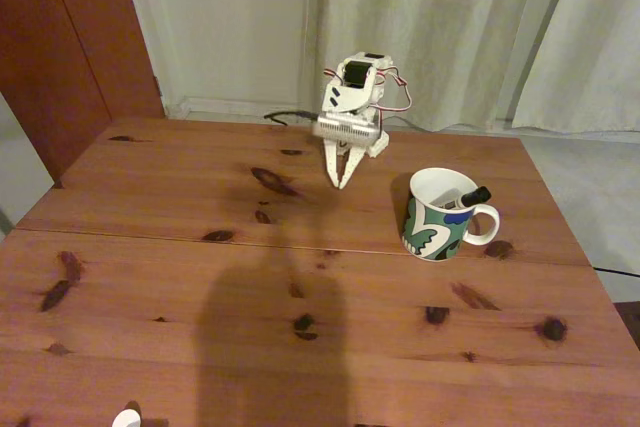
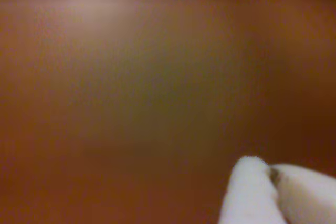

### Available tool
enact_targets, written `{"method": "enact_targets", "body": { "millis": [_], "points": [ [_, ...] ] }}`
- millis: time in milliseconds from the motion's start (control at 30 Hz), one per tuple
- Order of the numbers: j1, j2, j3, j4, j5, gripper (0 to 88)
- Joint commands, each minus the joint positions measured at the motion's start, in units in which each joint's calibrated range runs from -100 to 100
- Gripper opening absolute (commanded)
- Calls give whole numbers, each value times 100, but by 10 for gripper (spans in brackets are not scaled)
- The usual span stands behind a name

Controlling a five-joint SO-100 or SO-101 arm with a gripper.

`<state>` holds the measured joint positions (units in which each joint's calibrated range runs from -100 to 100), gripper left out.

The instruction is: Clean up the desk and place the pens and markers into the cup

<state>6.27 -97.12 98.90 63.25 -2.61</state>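
Looking pretty much done: marker (image 1: 469,196) sits in the mug (image 1: 437,230), hand (image 1: 341,183) clenched empty over the surface (image 1: 200,277), so next probably just park.

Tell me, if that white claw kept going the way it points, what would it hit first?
Most likely the reddish-brown wooden tabletop. The white gripper points down at a slant with its jaws closed, and the wrist view shows blurred wood close beneath the tips. The patterned ceramic mug stands off to the side.

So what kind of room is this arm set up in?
Probably a home room, not a lab: a knotty wooden table stands by pale floor-length curtains, next to a reddish wooden door, with a patterned ceramic mug on top.
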Motion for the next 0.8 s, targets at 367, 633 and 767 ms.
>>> {"method": "enact_targets", "body": {
  "millis": [367,633,767],
  "points": [
    [-60,-56,65,1430,36,12],
    [-60,-32,65,1421,36,12],
    [-52,-7,65,1412,36,12]
  ]
}}
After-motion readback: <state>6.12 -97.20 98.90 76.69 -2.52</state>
